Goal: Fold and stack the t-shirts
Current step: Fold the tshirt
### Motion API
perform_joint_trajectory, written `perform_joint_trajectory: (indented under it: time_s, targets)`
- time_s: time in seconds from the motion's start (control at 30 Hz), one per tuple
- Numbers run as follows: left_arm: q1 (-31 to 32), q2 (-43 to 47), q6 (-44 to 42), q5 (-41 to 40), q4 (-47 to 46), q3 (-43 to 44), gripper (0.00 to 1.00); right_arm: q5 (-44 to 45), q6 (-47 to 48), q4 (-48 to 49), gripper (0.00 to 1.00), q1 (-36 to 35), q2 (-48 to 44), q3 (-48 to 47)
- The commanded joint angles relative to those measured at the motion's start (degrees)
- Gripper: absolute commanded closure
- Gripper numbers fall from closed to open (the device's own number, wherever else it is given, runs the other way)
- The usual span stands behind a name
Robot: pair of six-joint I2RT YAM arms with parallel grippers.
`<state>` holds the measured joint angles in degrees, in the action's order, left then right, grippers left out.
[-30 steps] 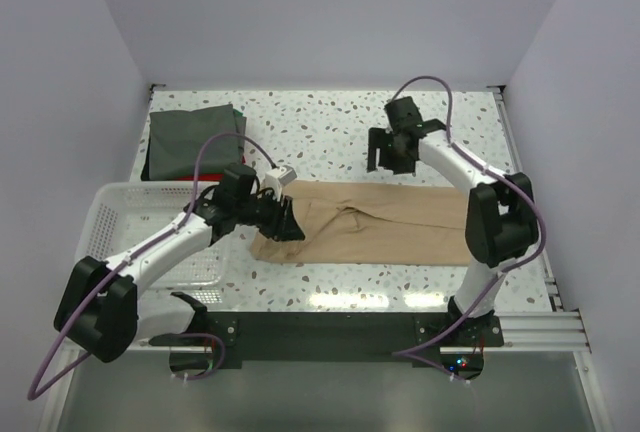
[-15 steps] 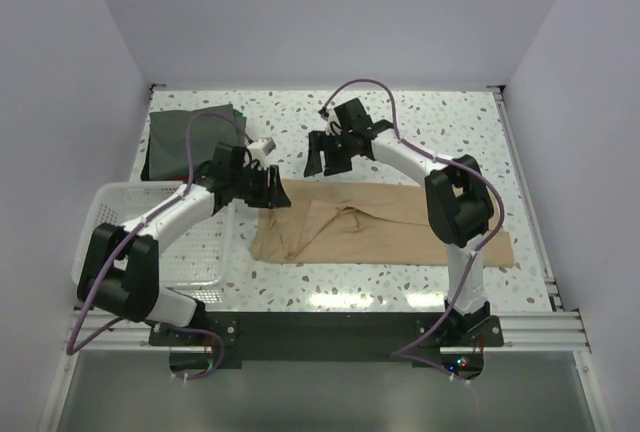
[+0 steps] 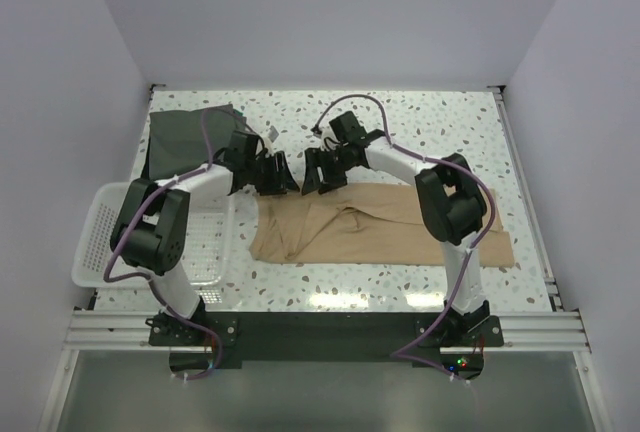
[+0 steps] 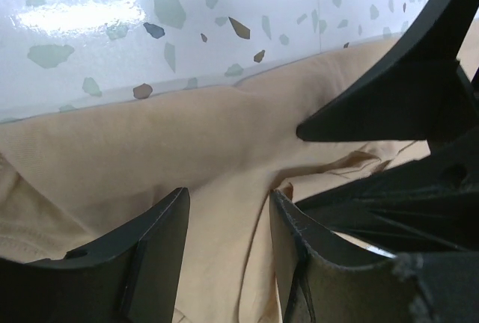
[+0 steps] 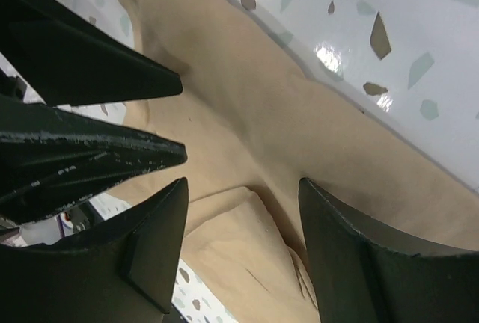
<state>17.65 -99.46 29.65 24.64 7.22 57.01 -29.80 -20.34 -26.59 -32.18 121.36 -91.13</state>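
Basket (image 3: 95, 242) overhead only, tan t-shirt (image 4: 150, 136) throughout

Top camera overhead, facing down; wrist cameras close, sharing tan t-shirt (image 4: 150, 143).

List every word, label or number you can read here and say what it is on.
No readable text in any view.
Tan shirt: plain, no print or label showing.
Dark shirt: no print visible.
Basket: plain white mesh, no marking visible.
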Motion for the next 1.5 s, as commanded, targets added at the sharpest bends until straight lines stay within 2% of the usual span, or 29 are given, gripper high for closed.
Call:
perform_joint_trajectory:
  time_s: [0.0, 0.27, 0.67, 0.93, 1.3, 1.47]
  targets:
    - [-0.1, -0.8, 3.6, 0.1, -4.8, 0.1, 0.48, -3.8, 1.0, 0.2, 0.37, -0.3, -2.4, 1.7]
    - [-0.1, -2.2, 3.3, -4.0, -2.4, -1.3, 0.48, -5.4, 1.1, 0.4, 0.37, -0.6, -3.8, 4.7]
    - [-0.1, -3.4, 2.5, -5.1, -1.9, -1.9, 0.48, -13.3, 2.8, -0.1, 0.37, -1.0, -6.1, 10.9]
    - [-0.2, -4.5, 1.6, -5.5, -1.8, -2.1, 0.48, -14.7, 7.0, -3.6, 0.37, -1.0, -8.9, 14.9]
    - [-0.1, -4.9, 0.0, -5.5, -1.1, -2.0, 0.48, -11.2, 14.7, -13.3, 0.37, -1.0, -13.7, 18.5]
    - [-0.1, -4.3, -1.6, -5.7, 0.0, -0.5, 0.47, -9.4, 14.0, -15.7, 0.37, -0.8, -17.8, 17.5]
